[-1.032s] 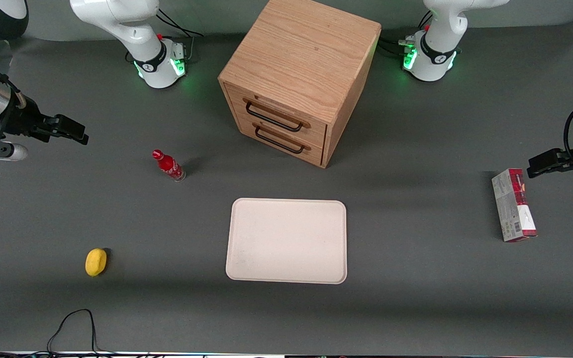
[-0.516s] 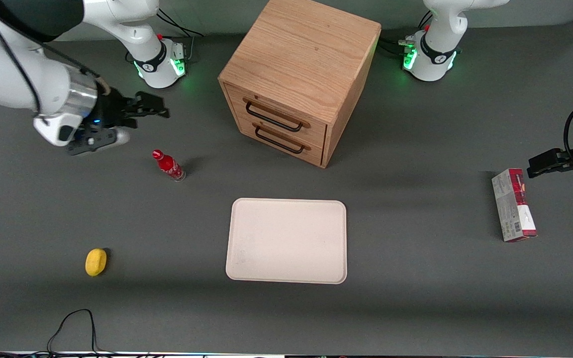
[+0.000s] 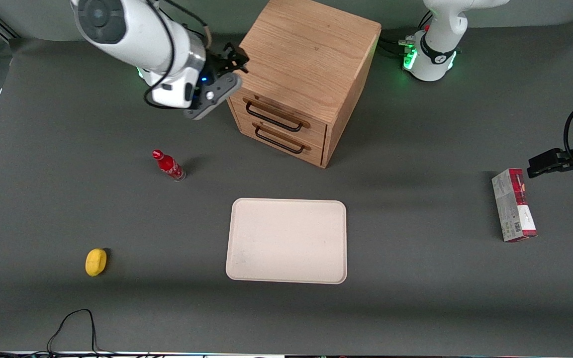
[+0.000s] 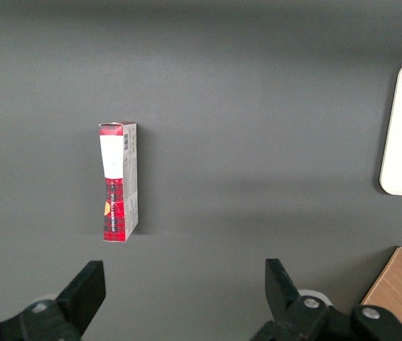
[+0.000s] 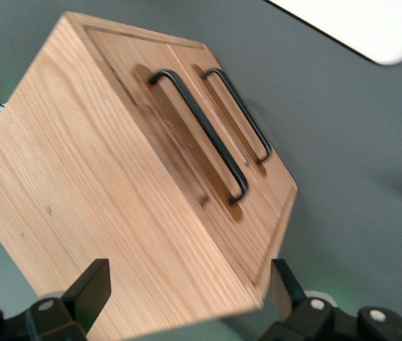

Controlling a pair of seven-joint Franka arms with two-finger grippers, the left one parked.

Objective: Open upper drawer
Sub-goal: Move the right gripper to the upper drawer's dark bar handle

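The oak cabinet (image 3: pixel 306 54) stands at the table's middle, farther from the front camera than the tray. Its upper drawer (image 3: pixel 311 125) is shut, with its black bar handle (image 3: pixel 272 117) just above the lower drawer's twin handle (image 3: pixel 279 141). My right gripper (image 3: pixel 237 57) is open and empty. It hovers at the cabinet's top corner on the working arm's side, above and beside the upper handle without touching it. In the right wrist view the open gripper (image 5: pixel 187 291) looks over the cabinet top toward the upper handle (image 5: pixel 201 135) and the lower handle (image 5: pixel 240 114).
A red bottle (image 3: pixel 168 165) stands toward the working arm's end, nearer the camera than the cabinet. A white tray (image 3: pixel 286 241) lies in front of the drawers. A yellow object (image 3: pixel 96 261) and a red box (image 3: pixel 513 205) lie near the table's ends.
My right arm has swung in from the working arm's end of the table, past the bottle, up to the cabinet's top corner. Both drawers stay shut.
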